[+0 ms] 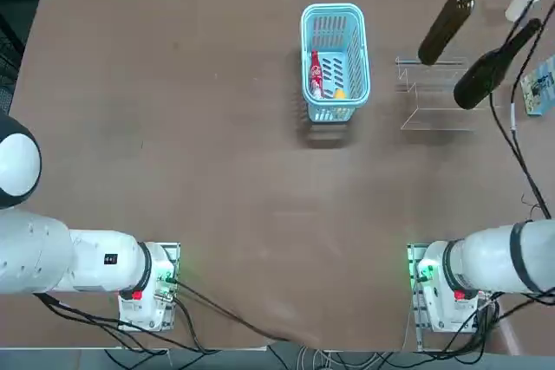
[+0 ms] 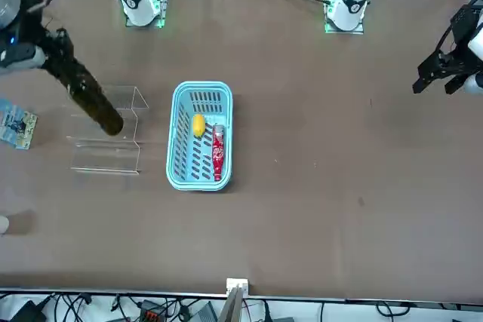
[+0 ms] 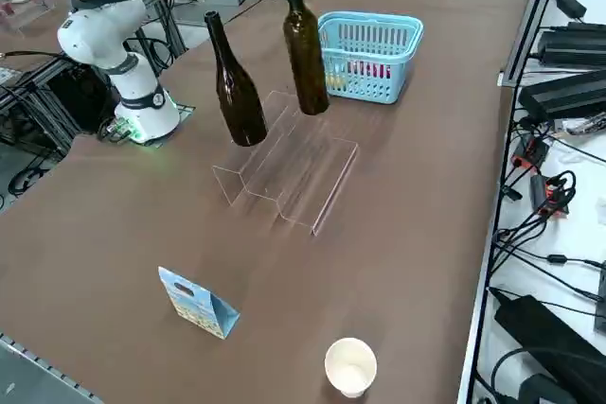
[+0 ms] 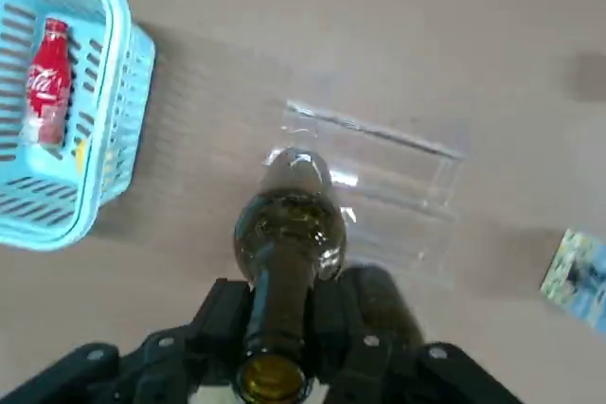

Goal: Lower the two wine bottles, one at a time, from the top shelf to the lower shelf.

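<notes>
The light blue basket (image 1: 335, 62) stands left of the clear stand on the table (image 1: 173, 127) and holds a small red-labelled bottle (image 1: 316, 74) and a yellow item (image 1: 340, 92). To its right, the slimmer, browner bottle (image 3: 305, 49) is off the stand, upright above its left end. The right gripper (image 4: 284, 324) is closed on this bottle's neck, a finger on either side. The top shelf (image 3: 248, 153) carries the wider, darker bottle (image 3: 238, 92) at its right end, standing upright. The lower shelf (image 3: 322, 177), the far tier, is bare. Further right lie a blue printed card (image 3: 198, 303) and a white paper cup (image 3: 351, 365).
</notes>
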You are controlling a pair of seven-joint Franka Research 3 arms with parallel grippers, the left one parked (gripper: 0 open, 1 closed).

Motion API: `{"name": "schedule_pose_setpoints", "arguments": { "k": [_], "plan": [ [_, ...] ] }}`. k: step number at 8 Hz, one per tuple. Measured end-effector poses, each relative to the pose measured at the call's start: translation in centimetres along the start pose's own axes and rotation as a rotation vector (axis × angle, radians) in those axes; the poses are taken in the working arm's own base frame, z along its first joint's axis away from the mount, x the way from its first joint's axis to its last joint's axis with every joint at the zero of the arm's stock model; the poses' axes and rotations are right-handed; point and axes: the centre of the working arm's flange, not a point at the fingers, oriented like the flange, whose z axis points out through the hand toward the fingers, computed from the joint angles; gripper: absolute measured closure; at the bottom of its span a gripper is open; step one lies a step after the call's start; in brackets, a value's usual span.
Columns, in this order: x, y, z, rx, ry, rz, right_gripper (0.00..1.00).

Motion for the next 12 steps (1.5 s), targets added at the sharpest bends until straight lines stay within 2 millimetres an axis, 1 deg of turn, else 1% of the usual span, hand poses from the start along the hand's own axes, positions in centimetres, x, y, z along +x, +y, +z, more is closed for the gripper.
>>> {"name": "schedule_pose_setpoints", "arguments": {
  "k": [1, 3, 5, 7, 12],
  "plan": [
    [1.9, 1.1, 1.3, 0.002, -0.013, -0.016, 0.61],
    [4.8, 3.0, 4.1, -0.001, -0.016, -0.024, 0.61],
    [6.5, 3.6, 6.5, -0.004, -0.013, -0.023, 0.61],
    [7.0, 3.8, 7.9, -0.001, -0.028, -0.022, 0.61],
    [6.4, 4.0, 10.8, 0.014, -0.088, -0.016, 0.61]
  ]
}}
